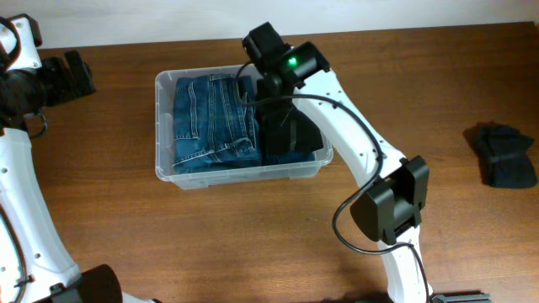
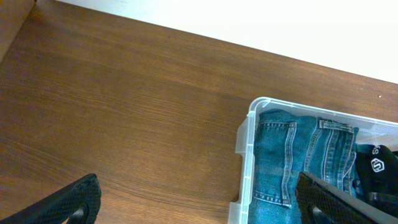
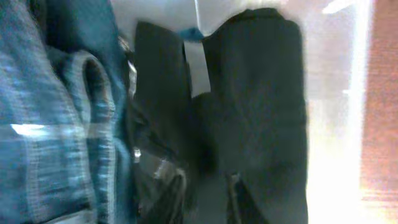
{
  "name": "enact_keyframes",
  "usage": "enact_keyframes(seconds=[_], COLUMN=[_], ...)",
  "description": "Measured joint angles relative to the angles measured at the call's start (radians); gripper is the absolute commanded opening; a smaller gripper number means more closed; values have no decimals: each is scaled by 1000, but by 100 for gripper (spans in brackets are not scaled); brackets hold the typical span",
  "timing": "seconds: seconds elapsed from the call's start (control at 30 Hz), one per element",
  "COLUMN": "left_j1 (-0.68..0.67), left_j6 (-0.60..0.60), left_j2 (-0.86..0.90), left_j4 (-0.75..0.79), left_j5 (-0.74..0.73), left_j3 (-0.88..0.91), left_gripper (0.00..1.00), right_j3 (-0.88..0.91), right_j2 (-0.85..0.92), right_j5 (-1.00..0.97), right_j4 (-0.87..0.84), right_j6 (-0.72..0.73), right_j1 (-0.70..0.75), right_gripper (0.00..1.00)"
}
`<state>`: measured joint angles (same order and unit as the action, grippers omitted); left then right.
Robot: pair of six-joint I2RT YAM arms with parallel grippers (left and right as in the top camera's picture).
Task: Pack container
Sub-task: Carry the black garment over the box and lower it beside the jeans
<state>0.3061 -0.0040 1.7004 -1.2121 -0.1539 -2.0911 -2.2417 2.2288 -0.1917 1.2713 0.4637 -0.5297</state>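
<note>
The container (image 1: 158, 126) is a clear bin at mid-table, and its far-left corner (image 2: 249, 155) shows in the left wrist view. Folded blue jeans (image 1: 210, 122) (image 2: 280, 155) (image 3: 56, 112) fill its left part. A black garment (image 1: 296, 139) (image 3: 255, 99) lies in its right part. My right gripper (image 1: 274, 108) (image 3: 206, 196) reaches down into the bin over the black garment. Its fingers stand close together against dark cloth, and blur hides whether they pinch it. My left gripper (image 2: 199, 202) (image 1: 74, 76) hangs open and empty above bare table, left of the bin.
Another dark garment (image 1: 504, 156) lies crumpled on the table at the far right. The right arm's white links (image 1: 370, 168) cross the table just right of the bin. A pale wall (image 1: 253, 17) runs behind the table's back edge.
</note>
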Motion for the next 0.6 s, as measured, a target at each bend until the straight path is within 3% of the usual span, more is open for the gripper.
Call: enact_keyframes(seconds=[0.33, 0.6], left_j1=[0, 0], left_j6=[0, 0], left_j2=[0, 0], left_j4=[0, 0], left_j5=[0, 0], left_j3=[0, 0], left_gripper=[99, 100], right_j3=[341, 341], right_j2=[-46, -57], right_j5=[-19, -8], right_j4=[-298, -287], right_j6=[0, -1], right_j1=[1, 7], right_gripper=[15, 16])
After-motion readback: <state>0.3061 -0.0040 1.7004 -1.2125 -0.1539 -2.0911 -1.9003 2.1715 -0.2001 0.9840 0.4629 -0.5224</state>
